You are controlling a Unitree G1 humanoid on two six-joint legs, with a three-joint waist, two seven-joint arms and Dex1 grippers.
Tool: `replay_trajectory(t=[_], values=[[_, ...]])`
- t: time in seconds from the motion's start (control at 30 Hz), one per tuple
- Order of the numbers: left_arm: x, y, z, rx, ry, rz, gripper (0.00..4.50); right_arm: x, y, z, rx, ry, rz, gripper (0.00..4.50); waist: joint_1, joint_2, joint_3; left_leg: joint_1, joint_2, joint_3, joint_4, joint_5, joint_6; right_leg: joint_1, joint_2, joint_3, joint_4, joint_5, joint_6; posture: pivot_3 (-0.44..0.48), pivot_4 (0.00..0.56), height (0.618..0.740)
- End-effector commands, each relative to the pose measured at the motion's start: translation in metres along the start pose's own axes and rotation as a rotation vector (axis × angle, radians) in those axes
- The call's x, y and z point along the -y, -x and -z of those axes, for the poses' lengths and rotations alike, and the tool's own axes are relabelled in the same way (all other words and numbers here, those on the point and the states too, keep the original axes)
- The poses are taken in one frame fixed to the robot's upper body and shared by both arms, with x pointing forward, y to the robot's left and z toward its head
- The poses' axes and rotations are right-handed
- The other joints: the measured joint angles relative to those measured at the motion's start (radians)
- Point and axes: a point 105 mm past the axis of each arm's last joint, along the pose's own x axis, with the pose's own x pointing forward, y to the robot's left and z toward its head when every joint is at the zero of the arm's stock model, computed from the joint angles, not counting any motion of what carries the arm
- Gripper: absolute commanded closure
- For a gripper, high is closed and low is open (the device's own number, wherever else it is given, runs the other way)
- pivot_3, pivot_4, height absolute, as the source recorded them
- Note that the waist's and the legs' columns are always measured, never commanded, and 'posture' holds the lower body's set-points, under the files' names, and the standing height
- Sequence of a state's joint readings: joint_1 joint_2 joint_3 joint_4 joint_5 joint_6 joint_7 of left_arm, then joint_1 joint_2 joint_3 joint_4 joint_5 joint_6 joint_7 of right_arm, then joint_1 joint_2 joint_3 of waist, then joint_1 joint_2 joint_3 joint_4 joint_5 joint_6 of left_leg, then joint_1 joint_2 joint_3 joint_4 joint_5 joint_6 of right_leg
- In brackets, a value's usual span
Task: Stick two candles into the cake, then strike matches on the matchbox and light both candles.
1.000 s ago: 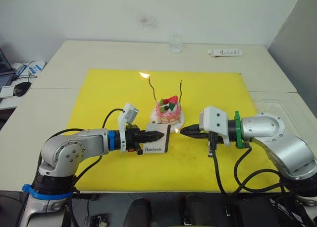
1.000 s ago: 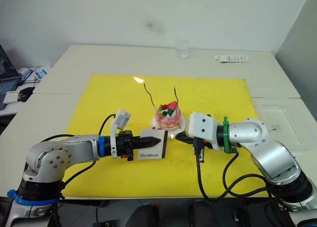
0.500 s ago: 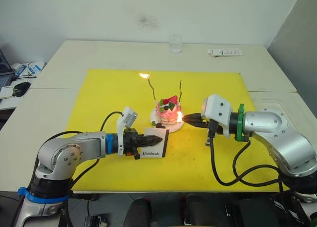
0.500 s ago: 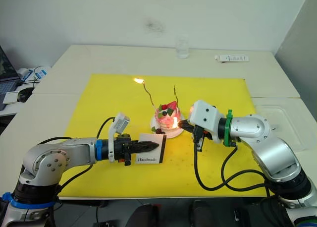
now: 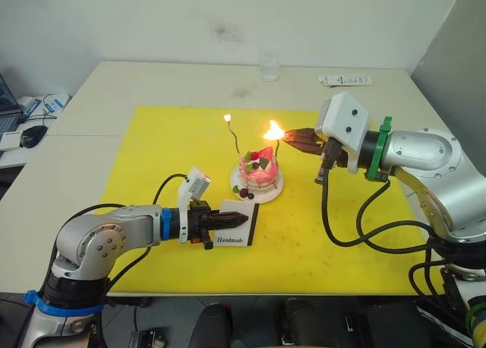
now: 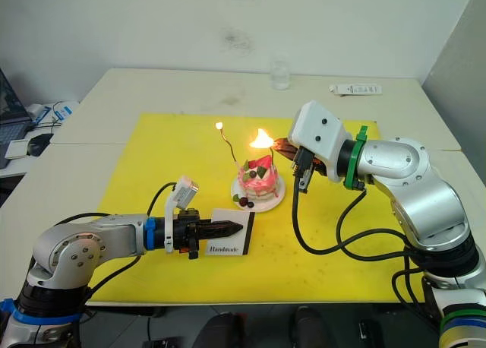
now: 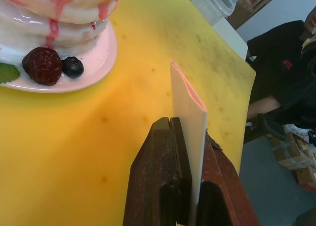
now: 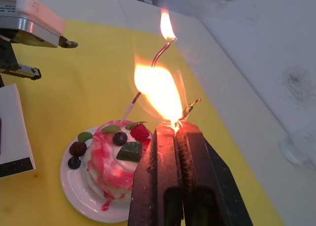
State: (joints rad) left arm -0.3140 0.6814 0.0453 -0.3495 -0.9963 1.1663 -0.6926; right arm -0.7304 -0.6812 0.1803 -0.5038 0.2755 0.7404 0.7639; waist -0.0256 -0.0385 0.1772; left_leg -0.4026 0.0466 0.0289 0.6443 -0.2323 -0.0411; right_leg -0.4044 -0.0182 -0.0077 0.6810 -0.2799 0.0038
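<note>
The pink cake (image 5: 257,172) stands on its white plate (image 5: 267,190) in the middle of the yellow mat. Two thin wavy candles rise from it. The left candle (image 5: 235,139) burns with a small flame at its tip. My right gripper (image 5: 291,137) is raised beside the right candle (image 8: 191,106), shut on a match whose big flame (image 8: 157,92) sits at that candle's top. In front of the cake, low over the mat, my left gripper (image 5: 243,219) is shut on the white matchbox (image 5: 244,228), held on edge.
The yellow mat (image 5: 152,150) covers the table's centre. A glass (image 5: 268,67) and a white remote (image 5: 345,80) lie at the far edge. A clear tray (image 5: 437,166) sits at the right. A person in dark clothes (image 7: 281,88) is beyond the table's side.
My right gripper rose to the right candle's top, its match now flaming. The left gripper kept the matchbox in about the same place in front of the cake.
</note>
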Motion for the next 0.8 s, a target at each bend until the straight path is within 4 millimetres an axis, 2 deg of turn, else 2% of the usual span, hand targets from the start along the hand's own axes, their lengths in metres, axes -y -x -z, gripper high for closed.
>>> replay_trajectory(t=[0.03,0.37,0.8], values=[[0.0057,0.0002,-0.0073,0.02,-0.041,0.019,4.5,0.0081,0.0015,-0.01,0.033,0.054,0.044,4.46,0.0,0.0,0.0,0.0,0.0,0.0,0.0,0.0,0.0,0.0,0.0,0.0,0.0,0.0,0.0,0.0,0.15,0.74],[0.0065,-0.0003,-0.0068,0.021,-0.038,0.024,4.5,0.0129,-0.0006,-0.007,0.037,0.068,0.072,4.46,0.0,0.0,0.0,0.0,0.0,0.0,0.0,0.0,0.0,0.0,0.0,0.0,0.0,0.0,0.0,0.0,0.15,0.74],[0.0055,-0.0002,-0.0071,0.022,-0.037,0.024,4.5,0.0145,0.0077,-0.0093,0.037,0.082,0.075,4.46,0.0,0.0,0.0,0.0,0.0,0.0,0.0,0.0,0.0,0.0,0.0,0.0,0.0,0.0,0.0,0.0,0.15,0.74]])
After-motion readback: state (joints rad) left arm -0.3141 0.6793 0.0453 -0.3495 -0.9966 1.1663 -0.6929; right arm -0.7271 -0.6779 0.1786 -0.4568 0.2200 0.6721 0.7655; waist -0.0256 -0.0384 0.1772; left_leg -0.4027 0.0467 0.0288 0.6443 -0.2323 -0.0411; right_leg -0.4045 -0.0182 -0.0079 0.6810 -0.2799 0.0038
